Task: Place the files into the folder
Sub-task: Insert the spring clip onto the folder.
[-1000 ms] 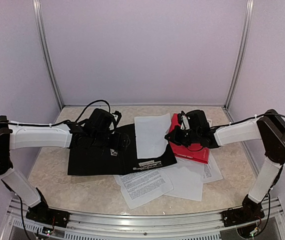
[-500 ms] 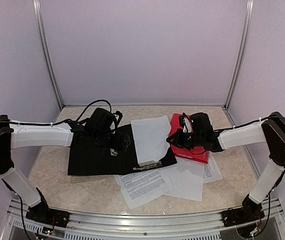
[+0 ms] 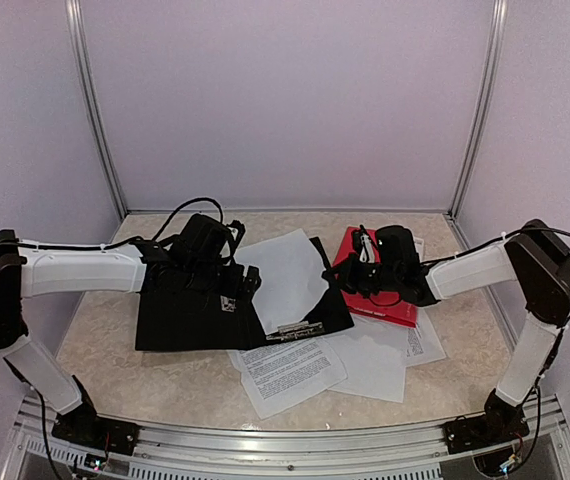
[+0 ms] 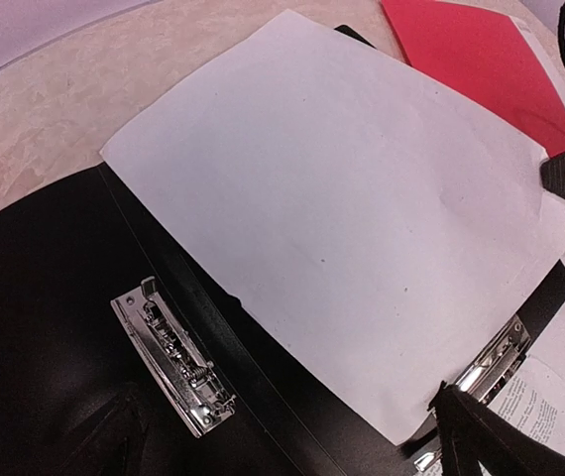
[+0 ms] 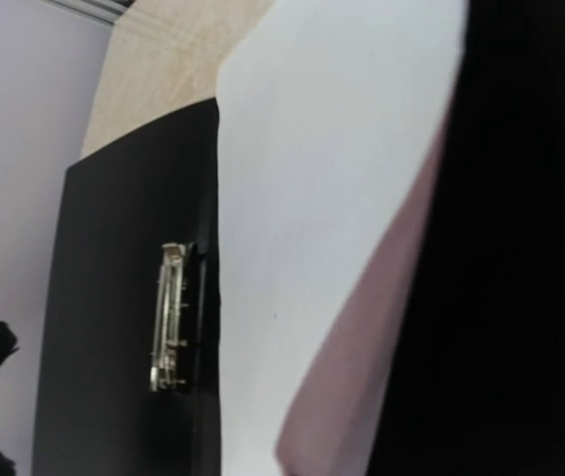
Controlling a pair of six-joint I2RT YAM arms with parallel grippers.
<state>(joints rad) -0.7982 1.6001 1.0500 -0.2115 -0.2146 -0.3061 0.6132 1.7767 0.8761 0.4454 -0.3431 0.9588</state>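
Observation:
The black folder [image 3: 180, 320] lies open on the table, its metal clips [image 4: 169, 357] showing. A blank white sheet [image 3: 283, 280], one of the files, rests tilted across the folder's right half [image 4: 352, 198]. My right gripper [image 3: 345, 277] is shut on this sheet's right edge, and the black folder [image 5: 520, 248] fills the right of the right wrist view beside the bent paper [image 5: 302, 198]. My left gripper [image 3: 237, 287] hovers open over the folder's spine, its fingertips [image 4: 481, 436] low in the left wrist view, holding nothing. More printed files [image 3: 285, 370] lie in front of the folder.
A red folder [image 3: 390, 300] lies under the right gripper, on top of more sheets [image 3: 420, 340]. Another blank sheet [image 3: 375, 362] lies at the front right. Walls and metal posts [image 3: 100, 120] enclose the table at the back and sides.
The right gripper has moved left with the white sheet, which has turned and slid further over the black folder. The left arm has barely moved.

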